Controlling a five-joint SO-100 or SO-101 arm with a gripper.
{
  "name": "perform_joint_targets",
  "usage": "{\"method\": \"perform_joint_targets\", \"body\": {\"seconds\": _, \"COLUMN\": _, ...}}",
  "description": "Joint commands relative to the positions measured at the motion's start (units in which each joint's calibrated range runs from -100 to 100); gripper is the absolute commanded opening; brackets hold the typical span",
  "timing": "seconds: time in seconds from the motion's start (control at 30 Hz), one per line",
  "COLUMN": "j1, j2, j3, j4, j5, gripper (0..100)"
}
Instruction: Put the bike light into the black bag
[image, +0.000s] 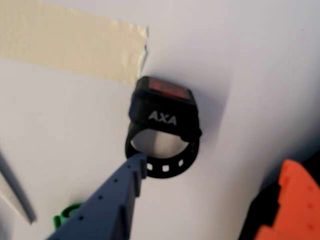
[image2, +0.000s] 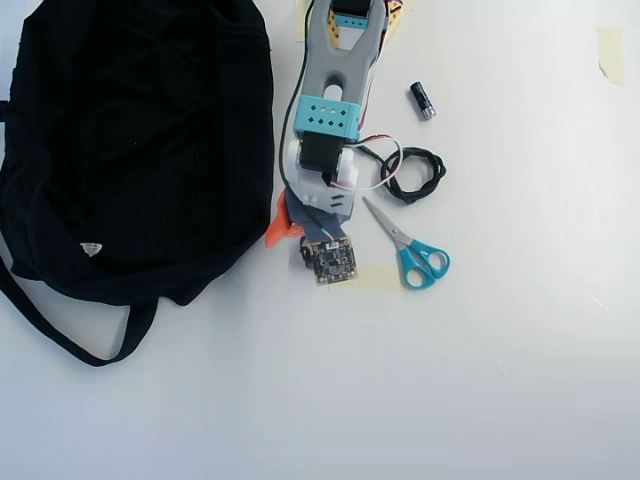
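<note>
The bike light (image: 163, 125) lies on the table just right of the black bag (image2: 130, 150) — small, light, with a soft rubber strap loop; better gripped across its stiff block. The gripper (image: 210, 170) straddles it, spread and empty

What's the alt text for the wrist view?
A small black bike light with a red lens and strap loop lies on a white table; the gripper is open, its blue finger over the loop's edge. Beige tape is behind.
</note>
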Motion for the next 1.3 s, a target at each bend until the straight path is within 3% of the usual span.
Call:
{"method": "perform_joint_targets", "body": {"seconds": 0.0, "j1": 0.13, "j2": -0.80, "j3": -2.36, "j4": -0.88, "j5": 0.27, "gripper": 34}}
{"method": "perform_joint_targets", "body": {"seconds": 1.27, "j1": 1.33, "j2": 6.83, "j3": -2.18, "j4": -8.12, "j5": 1.58, "gripper": 27}}
